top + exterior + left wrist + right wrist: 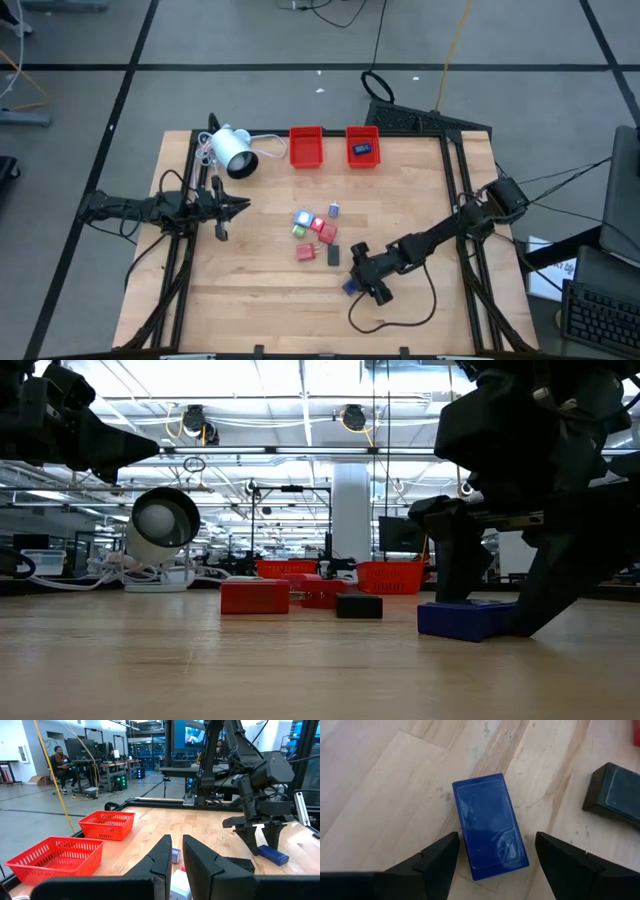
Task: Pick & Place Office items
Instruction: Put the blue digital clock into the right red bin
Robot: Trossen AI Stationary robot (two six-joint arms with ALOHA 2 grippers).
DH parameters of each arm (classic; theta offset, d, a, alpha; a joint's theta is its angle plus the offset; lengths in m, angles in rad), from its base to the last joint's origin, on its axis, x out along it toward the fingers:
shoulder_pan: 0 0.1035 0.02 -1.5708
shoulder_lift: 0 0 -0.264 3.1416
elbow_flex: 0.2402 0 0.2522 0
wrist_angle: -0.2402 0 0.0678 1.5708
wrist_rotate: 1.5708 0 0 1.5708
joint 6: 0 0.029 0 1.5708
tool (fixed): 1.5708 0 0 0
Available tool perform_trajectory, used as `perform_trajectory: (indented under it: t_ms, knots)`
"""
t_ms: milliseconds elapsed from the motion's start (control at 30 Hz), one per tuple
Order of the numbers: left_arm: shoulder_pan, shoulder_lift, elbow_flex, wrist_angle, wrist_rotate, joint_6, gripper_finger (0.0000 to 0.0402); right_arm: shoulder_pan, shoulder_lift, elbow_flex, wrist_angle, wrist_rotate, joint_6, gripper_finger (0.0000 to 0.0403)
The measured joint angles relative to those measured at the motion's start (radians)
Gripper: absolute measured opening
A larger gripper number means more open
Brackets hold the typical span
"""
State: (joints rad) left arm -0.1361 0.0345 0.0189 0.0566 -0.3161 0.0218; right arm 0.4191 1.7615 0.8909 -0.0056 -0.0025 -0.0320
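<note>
Your right gripper (492, 865) straddled the blue block (489, 825), fingers released; skewed block could twist on closing.

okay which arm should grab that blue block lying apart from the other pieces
Right. The right gripper hangs directly over the blue block, fingers open on either side of it. The left gripper waits across the table near the white lamp.

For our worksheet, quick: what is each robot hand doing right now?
Left hand: nearly shut, empty, above the table's left side.
Right hand: open, fingers either side of the blue block, not gripping yet.
</note>
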Motion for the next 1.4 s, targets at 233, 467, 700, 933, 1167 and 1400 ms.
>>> perform_trajectory:
  t_ms: [233,467,700,933,1167,1400]
  knots:
    - [0.0,0.0,0.0,0.0,0.0,0.0,0.0047,0.0,0.0,0.0,-0.011,-0.001,-0.006,0.0226]
    - [0.0,0.0,0.0,0.0,0.0,0.0,0.0047,0.001,0.0,0.0,-0.013,-0.001,-0.006,0.0202]
    - [0.0,0.0,0.0,0.0,0.0,0.0,0.0047,0.001,0.0,-0.001,-0.015,-0.002,-0.006,0.0184]
    - [0.0,0.0,0.0,0.0,0.0,0.0,0.0047,0.001,0.001,-0.003,0.051,0.002,-0.007,0.0168]
    - [0.0,0.0,0.0,0.0,0.0,0.0,0.0047,-0.012,0.003,-0.004,0.154,0.012,0.048,0.0167]
    - [0.0,0.0,0.0,0.0,0.0,0.0,0.0047,-0.042,0.003,-0.004,0.154,0.008,0.13,0.0167]
